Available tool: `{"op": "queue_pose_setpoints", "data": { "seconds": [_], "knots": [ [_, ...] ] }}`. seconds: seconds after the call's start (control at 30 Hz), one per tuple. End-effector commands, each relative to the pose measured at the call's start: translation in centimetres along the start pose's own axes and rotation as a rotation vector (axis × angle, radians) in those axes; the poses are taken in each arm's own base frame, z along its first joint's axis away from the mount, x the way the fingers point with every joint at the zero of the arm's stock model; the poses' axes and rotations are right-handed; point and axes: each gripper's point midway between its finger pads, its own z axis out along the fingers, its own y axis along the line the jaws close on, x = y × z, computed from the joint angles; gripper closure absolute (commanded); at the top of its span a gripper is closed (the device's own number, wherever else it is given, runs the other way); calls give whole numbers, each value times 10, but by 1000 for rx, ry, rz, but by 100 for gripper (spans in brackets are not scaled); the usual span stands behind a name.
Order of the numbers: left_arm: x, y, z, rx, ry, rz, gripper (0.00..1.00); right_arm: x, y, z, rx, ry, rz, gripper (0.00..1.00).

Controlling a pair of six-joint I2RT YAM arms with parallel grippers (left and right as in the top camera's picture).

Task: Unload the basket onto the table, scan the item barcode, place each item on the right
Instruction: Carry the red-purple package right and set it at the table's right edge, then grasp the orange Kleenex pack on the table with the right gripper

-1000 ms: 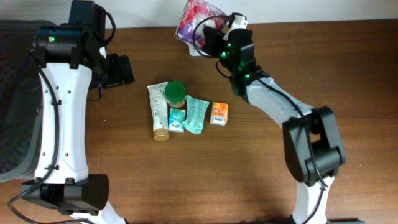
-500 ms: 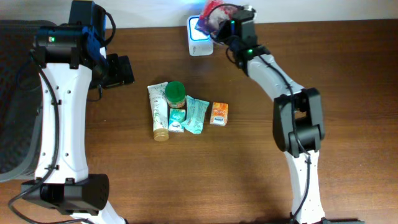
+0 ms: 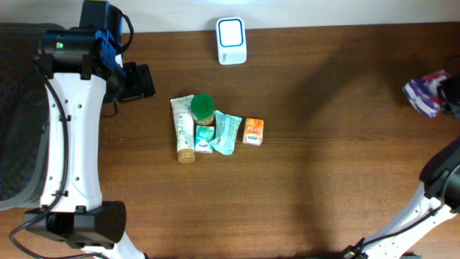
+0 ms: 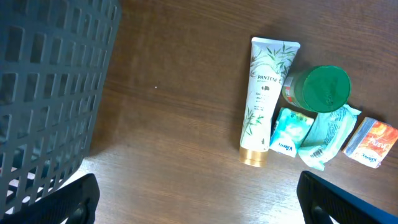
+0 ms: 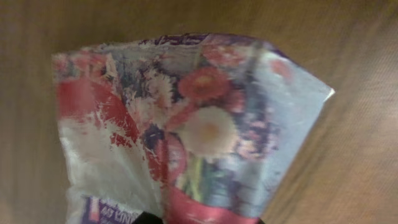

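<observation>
At the right edge of the tabletop point(image 3: 323, 180), in the overhead view, the floral packet point(image 3: 424, 97) is seen against the right gripper point(image 3: 449, 101), well apart from the white scanner point(image 3: 231, 40) at the far edge. The packet is still gripped. Setting the packet aside is judged to be the step in hand. It should be lowered close to the wood before the fingers are parted, and placed inboard of the edge. The left gripper point(image 3: 138, 80) stands wide open and empty near the far left corner, beside the grey basket point(image 3: 14, 108).

From the left wrist view, a slim printed tube point(image 4: 264, 99) with a gold cap, a round green-lidded jar point(image 4: 320, 87), soft teal sachets point(image 4: 326, 134) and an orange carton point(image 4: 373, 142) are shown clustered together. The basket wall is an open plastic lattice.

From the right wrist view, the packet is shown as thin, crinkled, glossy film printed with flowers. The fingers are mostly hidden by it.
</observation>
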Motion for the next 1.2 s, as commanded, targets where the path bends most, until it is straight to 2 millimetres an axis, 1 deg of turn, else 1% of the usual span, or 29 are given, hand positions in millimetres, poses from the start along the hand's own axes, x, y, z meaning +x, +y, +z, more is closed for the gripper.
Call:
{"op": "queue_pose_setpoints", "data": {
  "seconds": [0.0, 0.03, 0.07, 0.1, 0.17, 0.2, 0.23, 0.3, 0.37, 0.4, 0.43, 0.47, 0.5, 0.57, 0.6, 0.67, 0.7, 0.73, 0.8, 0.83, 0.87, 0.9, 0.93, 0.97, 1.0, 1.03, 1.07, 1.13, 1.17],
  "knots": [
    [-1, 2, -3, -5, -11, -13, 1, -10, -20, -7, 18, -13, -17, 30],
    [-1, 2, -3, -5, -11, -13, 1, -8, -22, -5, 22, -6, -18, 14],
    [-1, 2, -3, -5, -11, -13, 1, 0, -19, -1, 24, 12, -27, 6],
    [-1, 2, -3, -5, -11, -13, 1, 9, -14, 1, 15, 36, -37, 5],
    [-1, 2, -3, -5, -11, -13, 1, 44, 19, 1, -99, 142, -193, 1],
    [-1, 2, -3, -5, -11, -13, 1, 64, 24, -4, -84, 197, -215, 1],
    [-1, 2, -3, -5, -11, -13, 1, 72, 28, -12, -73, 206, -230, 1],
    [-1, 2, -3, -5, -11, -13, 1, 71, 35, -43, -82, 177, -236, 1],
    [-1, 2, -3, -5, -11, -13, 1, 60, 42, -103, -135, 87, -233, 1],
    [-1, 2, -3, -5, -11, -13, 1, 60, 46, -136, -172, 49, -248, 1],
    [-1, 2, -3, -5, -11, -13, 1, 78, 58, -164, -250, 67, -342, 1],
    [-1, 2, -3, -5, -11, -13, 1, 104, 68, -179, -312, 120, -474, 1],
    [-1, 2, -3, -5, -11, -13, 1, 125, 71, -181, -320, 174, -542, 1],
    [-1, 2, -3, -5, -11, -13, 1, 176, 77, -172, -316, 308, -651, 1],
    [-1, 2, -3, -5, -11, -13, 1, 229, 88, -162, -354, 423, -766, 1],
    [-1, 2, -3, -5, -11, -13, 1, 316, 96, -133, -357, 538, -950, 1],
    [-1, 2, -3, -5, -11, -13, 1, 343, 100, -122, -379, 548, -1013, 1],
    [-1, 2, -3, -5, -11, -13, 1, 377, 105, -109, -415, 549, -1085, 1],
    [-1, 2, -3, -5, -11, -13, 1, 434, 112, -91, -464, 539, -1133, 1],
    [-1, 2, -3, -5, -11, -13, 1, 449, 113, -83, -423, 497, -1102, 0],
    [-1, 2, -3, -5, -11, -13, 1, 456, 111, -77, -366, 450, -1071, 4],
    [-1, 2, -3, -5, -11, -13, 1, 462, 109, -75, -322, 421, -1048, 12],
    [-1, 2, -3, -5, -11, -13, 1, 471, 108, -74, -299, 410, -1031, 17],
    [-1, 2, -3, -5, -11, -13, 1, 481, 110, -74, -302, 409, -1040, 18],
    [-1, 2, -3, -5, -11, -13, 1, 497, 109, -71, -303, 420, -1054, 18],
    [-1, 2, -3, -5, -11, -13, 1, 506, 105, -67, -280, 436, -1033, 18],
    [-1, 2, -3, -5, -11, -13, 1, 513, 103, -64, -272, 437, -1038, 25],
    [-1, 2, -3, -5, -11, -13, 1, 514, 101, -61, -250, 406, -1058, 46],
    [-1, 2, -3, -5, -11, -13, 1, 514, 100, -59, -235, 395, -1065, 51]
  ]
}}
